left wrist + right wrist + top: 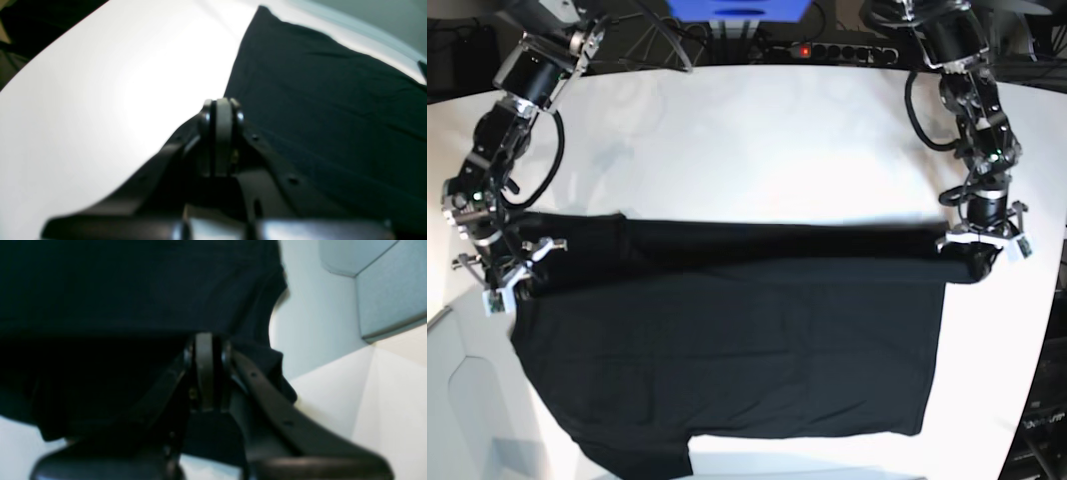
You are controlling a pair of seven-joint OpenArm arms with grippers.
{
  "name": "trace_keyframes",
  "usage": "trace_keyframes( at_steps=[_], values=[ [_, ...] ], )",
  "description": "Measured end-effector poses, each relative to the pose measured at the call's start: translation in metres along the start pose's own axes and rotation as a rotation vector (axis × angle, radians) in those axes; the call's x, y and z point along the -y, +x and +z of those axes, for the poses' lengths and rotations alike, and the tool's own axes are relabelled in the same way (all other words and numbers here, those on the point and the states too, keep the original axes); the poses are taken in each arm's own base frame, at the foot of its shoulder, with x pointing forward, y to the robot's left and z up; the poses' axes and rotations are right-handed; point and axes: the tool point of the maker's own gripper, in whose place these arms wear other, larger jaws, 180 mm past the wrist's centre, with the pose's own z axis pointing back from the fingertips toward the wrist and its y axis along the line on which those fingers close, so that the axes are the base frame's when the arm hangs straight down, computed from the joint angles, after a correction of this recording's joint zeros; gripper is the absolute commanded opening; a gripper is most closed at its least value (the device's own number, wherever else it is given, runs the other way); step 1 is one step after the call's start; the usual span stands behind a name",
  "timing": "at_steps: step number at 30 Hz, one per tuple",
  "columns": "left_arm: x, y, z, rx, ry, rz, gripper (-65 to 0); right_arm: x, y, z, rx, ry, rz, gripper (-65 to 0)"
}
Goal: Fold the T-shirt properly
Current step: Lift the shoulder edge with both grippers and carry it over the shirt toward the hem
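Now the T-shirt is partly lifted off the white bench, the left gripper and right gripper have jaws closed on its far edge, likely mid-fold, needing 1 even pull forward.

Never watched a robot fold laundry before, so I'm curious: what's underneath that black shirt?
The T-shirt lies partly on a white table, which shows all around it. Whatever sits beneath the cloth is covered. Its top edge is doubled over, held by the left gripper and right gripper.
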Motion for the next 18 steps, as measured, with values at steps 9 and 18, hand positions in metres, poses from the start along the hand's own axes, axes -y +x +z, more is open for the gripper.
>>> trace_keyframes(
  at_steps=[9, 18],
  values=[
    [0.035, 0.034, -0.025, 0.072, -0.042, -0.123, -64.9, 0.01, 0.003, -0.021, -0.021, 0.018, -0.034, -65.0],
    [0.034, 0.02, -0.046, 0.02, -0.03, -0.1, -64.9, 0.01, 0.019, -0.035, -0.004, 0.037, -0.064, -65.0]
  ],
)
